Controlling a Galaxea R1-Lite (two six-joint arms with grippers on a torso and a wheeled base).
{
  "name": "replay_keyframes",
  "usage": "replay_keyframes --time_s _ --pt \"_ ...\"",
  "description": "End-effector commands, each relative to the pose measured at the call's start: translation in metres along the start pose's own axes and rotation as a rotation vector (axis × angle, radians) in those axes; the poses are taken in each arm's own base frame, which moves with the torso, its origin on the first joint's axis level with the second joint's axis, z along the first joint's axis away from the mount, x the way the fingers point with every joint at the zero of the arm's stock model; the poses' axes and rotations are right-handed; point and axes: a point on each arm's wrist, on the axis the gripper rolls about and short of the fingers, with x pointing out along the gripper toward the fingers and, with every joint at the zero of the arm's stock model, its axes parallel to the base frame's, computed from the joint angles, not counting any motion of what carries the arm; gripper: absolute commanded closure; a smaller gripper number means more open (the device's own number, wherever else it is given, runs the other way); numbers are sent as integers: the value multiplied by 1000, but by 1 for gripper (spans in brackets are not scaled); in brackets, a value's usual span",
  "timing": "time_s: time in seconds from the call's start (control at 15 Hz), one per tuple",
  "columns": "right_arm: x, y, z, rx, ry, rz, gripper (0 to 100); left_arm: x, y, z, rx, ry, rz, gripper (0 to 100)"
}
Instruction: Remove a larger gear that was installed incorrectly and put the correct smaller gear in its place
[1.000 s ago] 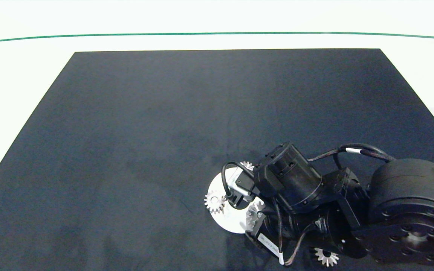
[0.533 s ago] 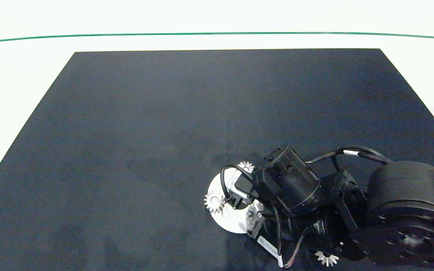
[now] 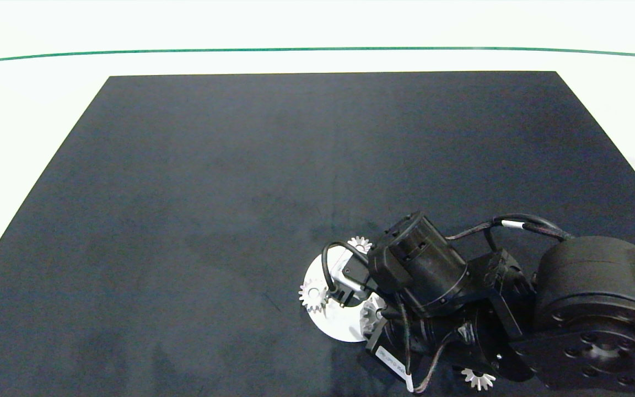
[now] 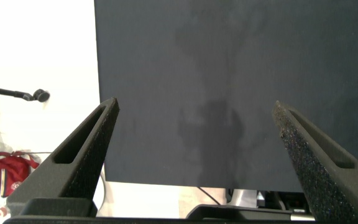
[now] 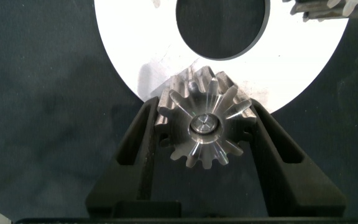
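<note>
Dark matting (image 3: 240,165) covers most of the white desk (image 3: 36,82). The right arm (image 3: 587,298) comes in over the mat's near right corner, and its bulk hides its gripper in the head view. The left gripper (image 4: 194,109) appears only in its own wrist view, fingers spread wide and empty over bare mat beside the mat's edge.

At the right arm's tip lies a white ring plate (image 3: 339,325) with a large round opening. The head view shows two small gears on the plate's rim, one on the left (image 3: 314,295) and one at the far edge (image 3: 359,243). It also shows a sliver of the larger gear (image 3: 372,311) peeking from under the wrist.

The right wrist view fills in the rest. The right gripper (image 5: 207,106) is clamped on the larger gear (image 5: 204,127), a finger pressed to each side of it. The gear sits flat on the plate's rim (image 5: 123,50) with a pin filling its centre hole — bright silver, its ridged teeth set close together.

The smaller gear (image 3: 477,378) lies flat on the mat near the front edge, well apart from the plate — star-like, with pointed, widely spaced teeth.
</note>
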Motion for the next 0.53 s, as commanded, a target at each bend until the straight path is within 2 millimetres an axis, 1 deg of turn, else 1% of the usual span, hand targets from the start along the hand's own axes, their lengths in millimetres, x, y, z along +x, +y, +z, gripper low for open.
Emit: replay_keyframes --time_s 0.07,0.33,0.53 --pt "0 0 0 -3 1 1 54 0 0 -1 4 6 0 0" --pt "2 1 0 -4 6 4 63 0 0 -1 4 7 0 0" --pt "1 2 0 -10 3 5 63 0 0 -1 4 7 0 0"
